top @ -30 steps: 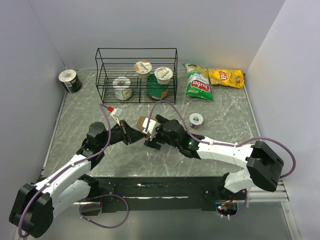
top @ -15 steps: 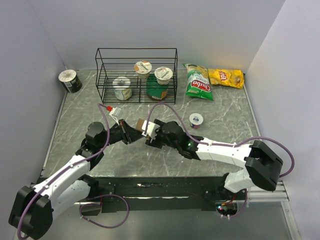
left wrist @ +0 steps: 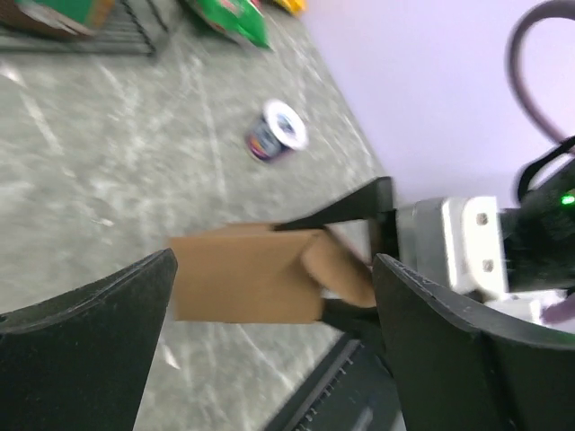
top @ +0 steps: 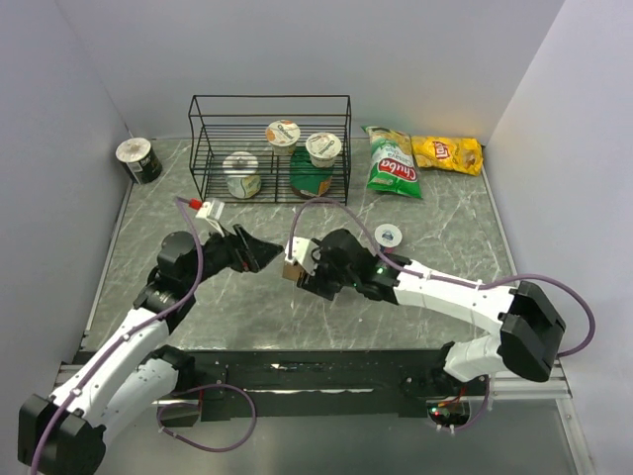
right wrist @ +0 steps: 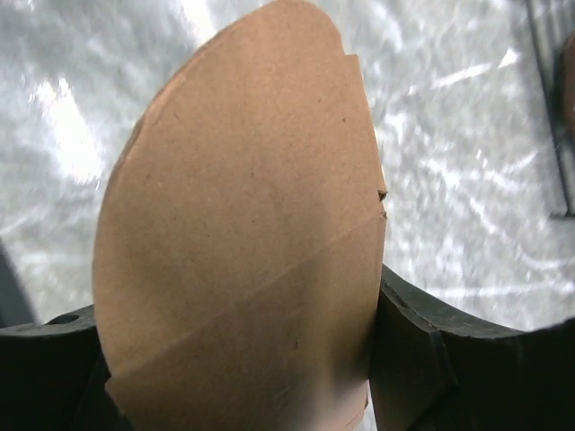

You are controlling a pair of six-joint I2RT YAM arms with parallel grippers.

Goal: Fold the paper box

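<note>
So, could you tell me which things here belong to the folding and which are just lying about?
In use: paper box, in the jaws of the right gripper; left gripper, open.
Lying about: wire rack, yogurt cups, snack bags, tin.

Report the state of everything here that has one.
paper box, gripped, rounded flap standing free
right hand, shut on paper box
left hand, open, clear of paper box
loose yogurt cup, lid on
wire rack, loaded with cups
</note>
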